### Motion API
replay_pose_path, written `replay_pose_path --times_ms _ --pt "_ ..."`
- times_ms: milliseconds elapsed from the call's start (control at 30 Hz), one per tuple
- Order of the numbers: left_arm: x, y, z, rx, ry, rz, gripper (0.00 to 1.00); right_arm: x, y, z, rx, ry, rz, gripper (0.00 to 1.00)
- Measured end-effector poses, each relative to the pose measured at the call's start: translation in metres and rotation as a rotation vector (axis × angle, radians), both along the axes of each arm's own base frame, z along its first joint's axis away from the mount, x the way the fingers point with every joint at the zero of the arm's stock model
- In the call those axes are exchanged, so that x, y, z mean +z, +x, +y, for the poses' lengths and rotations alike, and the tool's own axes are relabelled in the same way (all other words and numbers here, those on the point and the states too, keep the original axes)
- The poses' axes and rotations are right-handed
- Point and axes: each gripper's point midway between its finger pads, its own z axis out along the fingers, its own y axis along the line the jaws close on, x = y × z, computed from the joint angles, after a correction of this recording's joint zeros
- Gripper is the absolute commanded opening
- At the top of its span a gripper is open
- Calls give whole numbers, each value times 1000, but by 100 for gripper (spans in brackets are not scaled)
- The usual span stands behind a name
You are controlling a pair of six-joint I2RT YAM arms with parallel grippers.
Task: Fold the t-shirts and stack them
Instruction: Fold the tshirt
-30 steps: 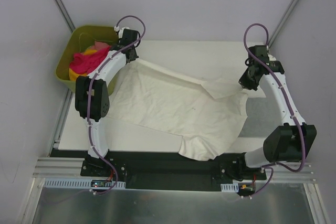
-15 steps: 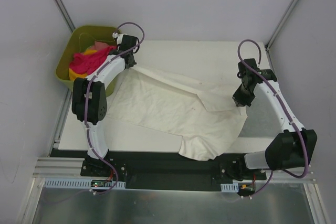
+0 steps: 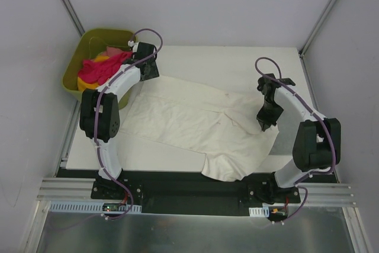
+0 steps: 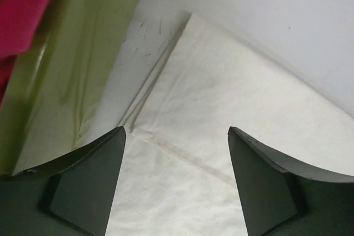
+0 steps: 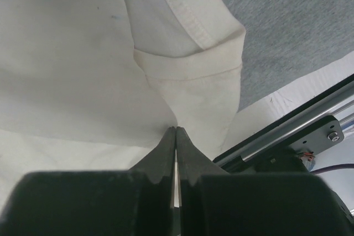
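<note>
The large cream-white t-shirt point(image 3: 189, 119) lies spread across the table, its near hem hanging over the front edge. My left gripper point(image 3: 148, 69) hovers open over the shirt's far left corner point(image 4: 215, 114), nothing between its fingers point(image 4: 94, 175). My right gripper point(image 3: 264, 120) is shut, pinching a fold of the cream shirt point(image 5: 83, 53) by the sleeve hem. A grey t-shirt point(image 3: 291, 137) lies flat under the cream one at the right point(image 5: 298, 26). Pink, yellow and red shirts point(image 3: 100, 66) are heaped in the tub.
The olive-green tub point(image 3: 76, 63) stands off the table's far left corner, its wall point(image 4: 61, 81) right beside my left fingers. The table's front edge and metal rail point(image 5: 287, 136) run just beyond the right gripper. White walls enclose the table.
The left gripper has opened and let go of the cream shirt's corner, which now lies flat. The right gripper has moved left and toward the front, carrying the shirt's right side inward.
</note>
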Motion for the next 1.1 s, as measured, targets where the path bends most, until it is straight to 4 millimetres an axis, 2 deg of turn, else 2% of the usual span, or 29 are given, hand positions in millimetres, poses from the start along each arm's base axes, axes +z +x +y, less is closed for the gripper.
replay_pose_path --times_ms 133,200,267,367,400,433,500,567,600,633,667,700,733,867,933,1000,1100 --pt "1 -2 -13 -45 -48 6 91 1 6 -1 3 -8 -5 1" --pt "4 -3 -21 -69 -65 4 99 8 17 -1 4 -16 -34 1" --pt "7 -6 -33 -103 -79 2 99 16 31 -2 3 -28 -69 1" --pt "11 -13 -62 -171 -97 -1 99 25 57 -5 -7 -50 -115 2" --pt "12 -16 -73 -195 -101 -2 99 27 66 -7 -12 -56 -124 5" --pt "13 -19 -80 -212 -103 -2 99 27 75 -9 -18 -65 -131 13" --pt "15 -30 -97 -256 -116 1 99 23 91 -14 -22 -87 -135 21" --pt "17 -40 -103 -278 -123 3 99 18 101 -20 -15 -117 -128 41" --pt "18 -45 -103 -281 -125 4 99 16 105 -22 -11 -128 -127 49" --pt "19 -50 -100 -280 -125 5 99 13 108 -26 3 -144 -117 66" --pt "20 -55 -97 -276 -124 4 99 11 112 -29 18 -154 -113 77" --pt "22 -59 -93 -270 -125 1 99 11 115 -31 35 -160 -112 92" --pt "24 -64 -90 -267 -126 -1 99 11 117 -32 58 -166 -113 97" --pt "27 -87 -75 -245 -121 -9 99 18 121 -34 161 -183 -147 97" --pt "27 -102 -67 -231 -119 -9 99 25 111 -26 251 -181 -180 97" --pt "25 -116 -60 -217 -121 -7 99 35 90 -10 379 -147 -220 97" --pt "20 -137 -52 -193 -138 -1 99 48 67 38 578 -55 -291 99"
